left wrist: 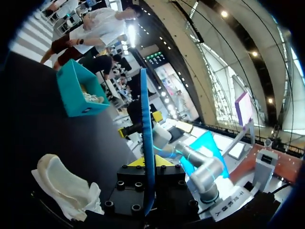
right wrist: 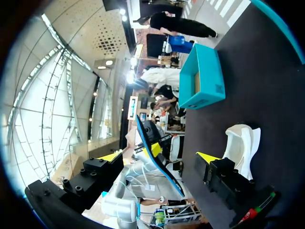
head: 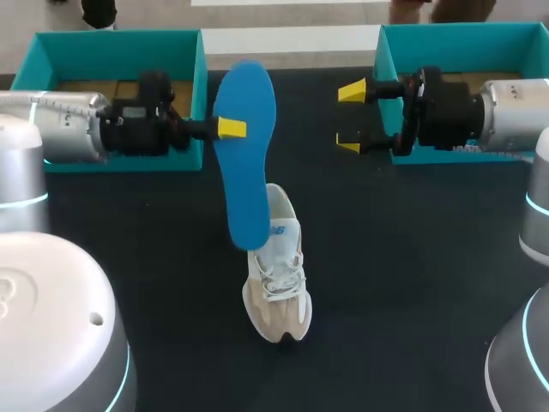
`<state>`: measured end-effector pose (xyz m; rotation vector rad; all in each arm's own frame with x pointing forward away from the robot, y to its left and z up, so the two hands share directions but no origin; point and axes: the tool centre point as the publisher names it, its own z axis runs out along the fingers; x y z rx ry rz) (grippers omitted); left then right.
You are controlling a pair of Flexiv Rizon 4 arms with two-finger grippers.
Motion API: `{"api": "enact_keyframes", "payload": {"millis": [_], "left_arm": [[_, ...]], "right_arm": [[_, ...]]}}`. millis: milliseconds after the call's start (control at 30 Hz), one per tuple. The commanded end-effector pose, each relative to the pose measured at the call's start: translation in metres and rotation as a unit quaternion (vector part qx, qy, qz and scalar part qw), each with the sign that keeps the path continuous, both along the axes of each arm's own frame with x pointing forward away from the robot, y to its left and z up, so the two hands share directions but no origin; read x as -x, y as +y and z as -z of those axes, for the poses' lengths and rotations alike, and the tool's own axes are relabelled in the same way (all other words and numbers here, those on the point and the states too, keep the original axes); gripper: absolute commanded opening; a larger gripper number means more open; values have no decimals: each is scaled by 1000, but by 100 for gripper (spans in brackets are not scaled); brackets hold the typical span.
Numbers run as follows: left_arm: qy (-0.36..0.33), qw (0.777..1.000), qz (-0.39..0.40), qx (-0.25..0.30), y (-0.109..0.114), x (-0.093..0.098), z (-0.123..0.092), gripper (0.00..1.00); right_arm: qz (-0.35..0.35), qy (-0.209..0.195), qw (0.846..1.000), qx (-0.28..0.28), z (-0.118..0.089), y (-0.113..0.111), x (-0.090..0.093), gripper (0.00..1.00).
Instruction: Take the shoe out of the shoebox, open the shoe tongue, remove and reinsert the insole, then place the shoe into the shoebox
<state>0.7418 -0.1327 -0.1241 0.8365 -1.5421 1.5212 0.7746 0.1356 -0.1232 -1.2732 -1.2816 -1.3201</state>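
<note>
Our left gripper is clamped on the blue insole, gripping it by one edge, while our right gripper hangs spread and empty, well apart from it. On the dark surface, the left shoebox and the right shoebox sit at the far side, and the pale shoe lies nearer us between them, unheld. The insole dangles over the shoe's heel; we cannot tell if they touch. We judge that pushing it in could buckle it or shove the shoe, since nothing steadies the shoe.
</note>
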Motion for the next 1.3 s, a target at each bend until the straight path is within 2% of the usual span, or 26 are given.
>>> {"api": "enact_keyframes", "payload": {"millis": [33, 233, 533, 800, 933, 1067, 1300], "left_arm": [[153, 987, 57, 10, -6, -12, 15, 0], [181, 982, 58, 19, -8, -11, 21, 0], [187, 981, 44, 13, -8, -11, 23, 0], [210, 978, 7, -5, -4, -21, 30, 0], [219, 976, 3, -1, -5, -24, 30, 0], [228, 974, 2, -9, -9, -27, 31, 0], [229, 973, 0, -23, -12, -29, 31, 0]], "right_arm": [[1, 0, 1000, 1, 0, 2, 0, 100], [1, 0, 1000, 1, 0, 2, 0, 100], [1, 0, 1000, 1, 0, 2, 0, 100], [1, 0, 1000, 1, 0, 2, 0, 100], [29, -37, 998, 49, 3, 13, 15, 100], [39, -34, 993, 105, 0, 23, 23, 100], [48, -44, 981, 183, -17, 37, 32, 100]]}}
